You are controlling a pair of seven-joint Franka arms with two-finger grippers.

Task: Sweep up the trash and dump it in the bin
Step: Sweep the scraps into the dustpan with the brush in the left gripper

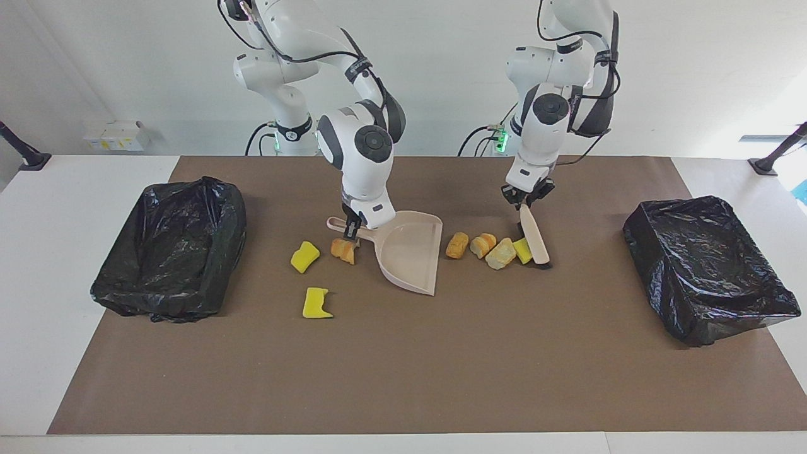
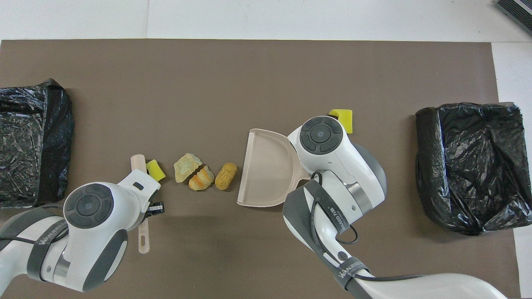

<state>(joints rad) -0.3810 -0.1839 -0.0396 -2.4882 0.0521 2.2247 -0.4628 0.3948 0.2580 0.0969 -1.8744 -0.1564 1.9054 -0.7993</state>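
Observation:
My right gripper (image 1: 351, 227) is shut on the handle of the beige dustpan (image 1: 410, 252), which rests on the mat with its mouth toward three bread-like lumps (image 1: 483, 244) of trash. My left gripper (image 1: 523, 200) is shut on the handle of a small brush (image 1: 534, 236). The brush's bristles press a yellow sponge chunk (image 1: 522, 250) toward the lump closest to it. From overhead, the brush (image 2: 143, 232) and that chunk (image 2: 154, 170) lie in line with the lumps (image 2: 201, 179) and the dustpan (image 2: 266, 168). A black-lined bin (image 1: 709, 265) stands at the left arm's end.
A second black-lined bin (image 1: 170, 249) stands at the right arm's end. Between it and the dustpan lie one bread lump (image 1: 344, 250) and two yellow sponge chunks (image 1: 305, 256) (image 1: 316, 303). A brown mat (image 1: 403, 366) covers the table.

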